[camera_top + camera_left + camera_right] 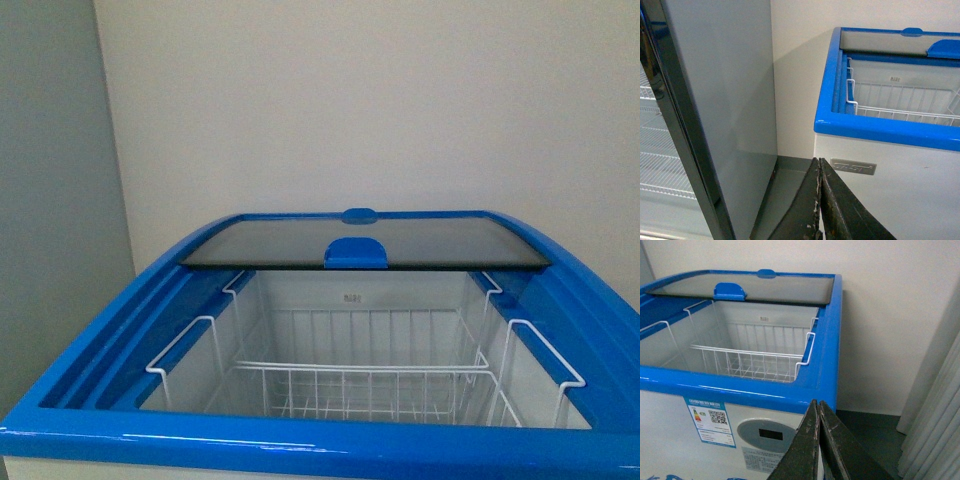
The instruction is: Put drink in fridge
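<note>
The fridge [300, 440] is a white chest with a blue top rim, and it stands right in front of me. Its glass lid [365, 243] is slid to the back, so the near half is uncovered. White wire baskets [365, 385] hang inside, with nothing in them. The drink is out of view in all three views. My left gripper [819, 162] is shut with nothing in it, low in front of the fridge [890, 130] at its left corner. My right gripper [817, 404] is shut and holds nothing, low by the right front corner of the fridge [765, 390].
A tall grey cooler [720, 100] with a glass door and wire shelves stands close on the left of the fridge. A light curtain [940, 405] hangs on the right. A plain wall [350, 100] runs behind. Dark floor [865, 425] shows between fridge and curtain.
</note>
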Controlling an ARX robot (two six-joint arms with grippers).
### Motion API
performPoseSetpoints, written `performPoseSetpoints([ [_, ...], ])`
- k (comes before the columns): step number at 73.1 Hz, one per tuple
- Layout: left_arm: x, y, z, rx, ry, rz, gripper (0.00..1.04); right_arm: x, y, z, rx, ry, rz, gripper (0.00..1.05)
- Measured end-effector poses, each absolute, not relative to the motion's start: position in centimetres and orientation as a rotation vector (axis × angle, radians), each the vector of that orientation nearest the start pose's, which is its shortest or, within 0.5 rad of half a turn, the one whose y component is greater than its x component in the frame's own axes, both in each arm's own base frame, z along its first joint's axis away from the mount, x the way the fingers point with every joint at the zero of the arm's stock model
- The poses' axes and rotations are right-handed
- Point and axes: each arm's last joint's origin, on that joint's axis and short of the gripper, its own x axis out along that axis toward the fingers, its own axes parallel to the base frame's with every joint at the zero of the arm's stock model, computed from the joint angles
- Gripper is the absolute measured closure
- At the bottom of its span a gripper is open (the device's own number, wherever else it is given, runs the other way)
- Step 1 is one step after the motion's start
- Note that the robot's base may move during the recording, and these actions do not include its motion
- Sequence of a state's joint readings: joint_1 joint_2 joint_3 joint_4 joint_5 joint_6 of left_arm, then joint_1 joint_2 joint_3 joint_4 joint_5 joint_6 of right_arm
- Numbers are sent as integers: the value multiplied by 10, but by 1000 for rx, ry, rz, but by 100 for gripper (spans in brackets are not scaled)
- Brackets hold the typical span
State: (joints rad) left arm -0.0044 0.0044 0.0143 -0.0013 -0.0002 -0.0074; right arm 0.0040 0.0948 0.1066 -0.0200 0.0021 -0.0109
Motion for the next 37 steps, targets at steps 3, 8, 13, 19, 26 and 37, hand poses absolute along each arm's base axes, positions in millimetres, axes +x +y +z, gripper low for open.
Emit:
performPoseSetpoints([
  [3, 97, 0, 168, -7, -9, -5, 102, 98, 0, 189, -11, 9, 2, 102],
  [8, 97, 0, 168, -7, -9, -5, 102, 98, 0, 186, -11, 10, 2, 102],
  [13, 97, 0, 168, -7, -9, -5, 102, 98, 0, 184, -11, 8, 2, 102],
  [19, 97, 0, 168, -7, -9, -4, 102, 98, 0, 182, -11, 6, 2, 102],
  [26, 97, 0, 168, -7, -9, -5, 102, 98, 0, 180, -11, 1, 2, 102],
  [37, 97, 0, 168, -7, -9, -4, 102, 97, 0, 173, -11, -13, 0, 102],
])
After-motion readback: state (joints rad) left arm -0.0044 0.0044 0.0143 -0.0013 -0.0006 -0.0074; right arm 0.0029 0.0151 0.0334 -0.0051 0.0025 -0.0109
